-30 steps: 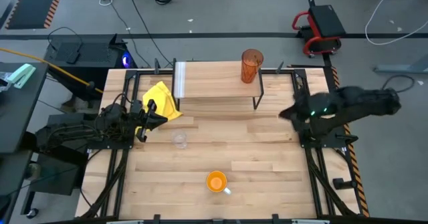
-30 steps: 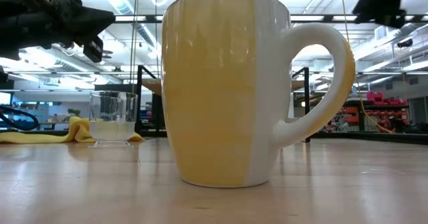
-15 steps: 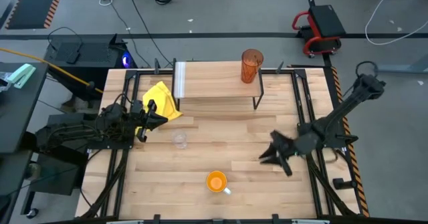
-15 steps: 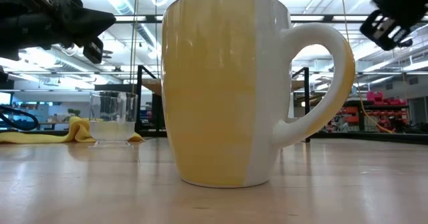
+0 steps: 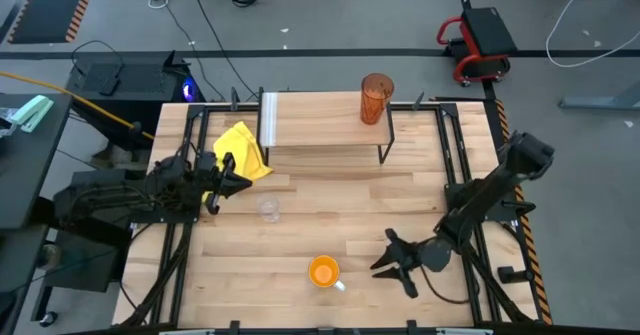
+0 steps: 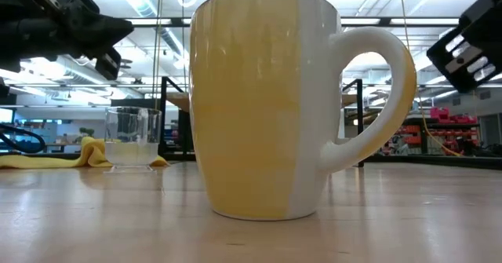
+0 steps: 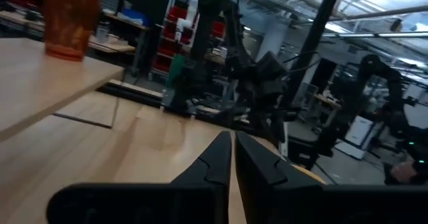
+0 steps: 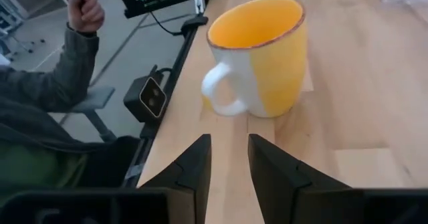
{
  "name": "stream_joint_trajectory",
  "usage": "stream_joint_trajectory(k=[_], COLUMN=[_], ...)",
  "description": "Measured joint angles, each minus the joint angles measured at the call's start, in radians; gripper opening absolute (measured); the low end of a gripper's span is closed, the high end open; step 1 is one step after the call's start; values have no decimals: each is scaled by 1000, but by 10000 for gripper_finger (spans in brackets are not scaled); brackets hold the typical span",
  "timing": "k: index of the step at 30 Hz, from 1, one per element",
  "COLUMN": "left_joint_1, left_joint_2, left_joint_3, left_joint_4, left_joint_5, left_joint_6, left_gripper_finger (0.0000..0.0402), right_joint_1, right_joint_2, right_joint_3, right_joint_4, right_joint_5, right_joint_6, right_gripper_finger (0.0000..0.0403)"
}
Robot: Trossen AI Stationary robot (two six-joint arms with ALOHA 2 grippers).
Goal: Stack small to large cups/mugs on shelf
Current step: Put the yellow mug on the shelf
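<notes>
- One orange mug (image 5: pixel 324 272) we see standing upright just ahead of the right gripper (image 5: pixel 387 262), handle toward it.
- Its fingers are spread, holding nothing.

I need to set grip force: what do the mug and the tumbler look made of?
The mug looks like glazed ceramic: thick wall, glossy yellow-and-white surface, darker rim. The tumbler on the shelf looks like translucent amber plastic or glass; the pictures leave that open.

The shelf (image 5: pixel 322 120) carries the upright amber tumbler (image 5: pixel 376 98) at one end. Well in front of it stand the clear glass (image 5: pixel 268 208) and, farther off, the orange mug (image 5: pixel 324 272).
</notes>
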Motion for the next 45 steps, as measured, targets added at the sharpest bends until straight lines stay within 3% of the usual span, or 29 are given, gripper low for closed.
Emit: stream_joint_trajectory(k=[5, 10, 17, 25, 33, 45], left_joint_1=[-70, -186, -379, -544, -704, -842], left_joint_2=[0, 10, 112, 329, 617, 1085], left_joint_3=[0, 0, 0, 0, 6, 319], left_joint_4=[-2, 5, 107, 318, 441, 493], left_joint_5=[0, -8, -157, -244, -478, -532], left_joint_6=[0, 22, 85, 123, 18, 205], left_gripper_finger=[35, 33, 25, 36, 28, 36], right_joint_1=[-10, -23, -23, -23, -44, -53], right_joint_2=[105, 189, 244, 253, 332, 345], right_joint_3=[1, 50, 134, 144, 191, 216], right_joint_4=[124, 134, 98, 94, 93, 92], right_joint_5=[0, -3, -19, -19, -19, -35], right_joint_6=[-7, -15, -102, -82, -85, -119], right_gripper_finger=[107, 107, 107, 107, 107, 107])
